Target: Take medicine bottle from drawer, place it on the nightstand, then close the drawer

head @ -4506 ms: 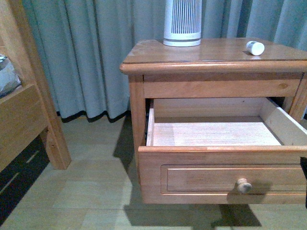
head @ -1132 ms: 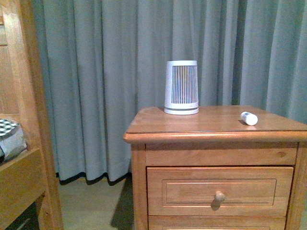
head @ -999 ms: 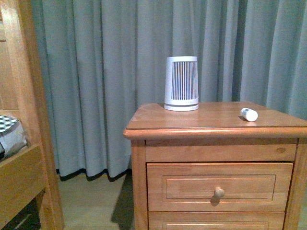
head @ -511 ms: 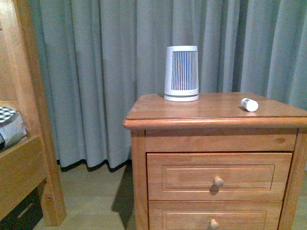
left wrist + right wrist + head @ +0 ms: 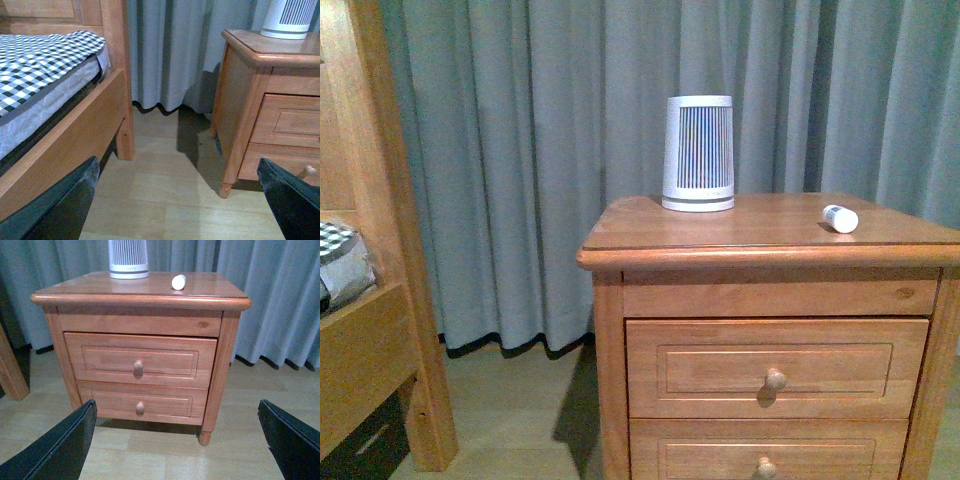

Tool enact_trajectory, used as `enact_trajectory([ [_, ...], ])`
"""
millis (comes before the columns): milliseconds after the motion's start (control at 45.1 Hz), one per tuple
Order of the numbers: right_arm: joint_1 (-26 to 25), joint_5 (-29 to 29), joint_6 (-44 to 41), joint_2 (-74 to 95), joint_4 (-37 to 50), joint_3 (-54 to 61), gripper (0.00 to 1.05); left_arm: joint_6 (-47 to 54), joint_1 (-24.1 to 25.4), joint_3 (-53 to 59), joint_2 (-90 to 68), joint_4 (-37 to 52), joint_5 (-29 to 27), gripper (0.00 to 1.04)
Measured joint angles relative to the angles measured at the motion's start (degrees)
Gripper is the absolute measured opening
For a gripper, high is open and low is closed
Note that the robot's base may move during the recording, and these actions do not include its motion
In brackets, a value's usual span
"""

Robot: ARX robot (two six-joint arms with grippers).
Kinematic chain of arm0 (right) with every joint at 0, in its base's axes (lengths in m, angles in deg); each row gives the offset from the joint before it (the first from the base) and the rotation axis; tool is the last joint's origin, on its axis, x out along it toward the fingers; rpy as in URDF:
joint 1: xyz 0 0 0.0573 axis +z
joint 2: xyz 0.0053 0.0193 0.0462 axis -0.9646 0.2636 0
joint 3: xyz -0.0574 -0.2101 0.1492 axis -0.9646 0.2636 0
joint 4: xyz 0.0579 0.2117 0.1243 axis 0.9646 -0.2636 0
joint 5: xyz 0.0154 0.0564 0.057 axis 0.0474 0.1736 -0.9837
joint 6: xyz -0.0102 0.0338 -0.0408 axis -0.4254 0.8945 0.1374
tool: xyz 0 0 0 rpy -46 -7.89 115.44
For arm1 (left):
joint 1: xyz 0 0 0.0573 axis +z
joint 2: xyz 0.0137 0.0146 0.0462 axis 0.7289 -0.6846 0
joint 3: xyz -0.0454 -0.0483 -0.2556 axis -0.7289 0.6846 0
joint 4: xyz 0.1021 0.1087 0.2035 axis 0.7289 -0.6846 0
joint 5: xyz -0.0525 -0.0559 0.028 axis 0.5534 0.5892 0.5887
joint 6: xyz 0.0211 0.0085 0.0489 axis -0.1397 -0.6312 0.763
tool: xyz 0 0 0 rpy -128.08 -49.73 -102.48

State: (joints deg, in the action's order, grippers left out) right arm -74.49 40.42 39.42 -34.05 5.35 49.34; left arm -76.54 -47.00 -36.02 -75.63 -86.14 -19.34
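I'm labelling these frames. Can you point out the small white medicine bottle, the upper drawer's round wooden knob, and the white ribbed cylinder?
Small white medicine bottle (image 5: 840, 218), front view, mid-body.
Upper drawer's round wooden knob (image 5: 138, 366), right wrist view, knob face.
White ribbed tapered cylinder (image 5: 699, 152), front view, ribbed side.

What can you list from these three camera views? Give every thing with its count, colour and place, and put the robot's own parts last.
nightstand: one, reddish-brown wood, right of the bed frame, before the curtain.
drawer: one, upper, wooden, shut, round knob.
lower drawer: one, wooden, shut, shallower.
medicine bottle: one, white, lying on the nightstand top, towards its right.
ribbed cylinder: one, white, upright at the back of the top.
curtain: grey-blue, behind everything.
bed frame: one, wooden, at left.
checked mattress: one, black and white, on the frame.
floor: pale wood.
left gripper: dark fingers apart, empty.
right gripper: dark fingers apart, empty.
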Motion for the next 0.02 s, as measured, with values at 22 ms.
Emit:
enact_trajectory([
  [22,0.00,0.00,0.00,0.00,0.00,0.00,0.98,-0.02,0.00,0.00,0.00,0.00,0.00,0.98],
])
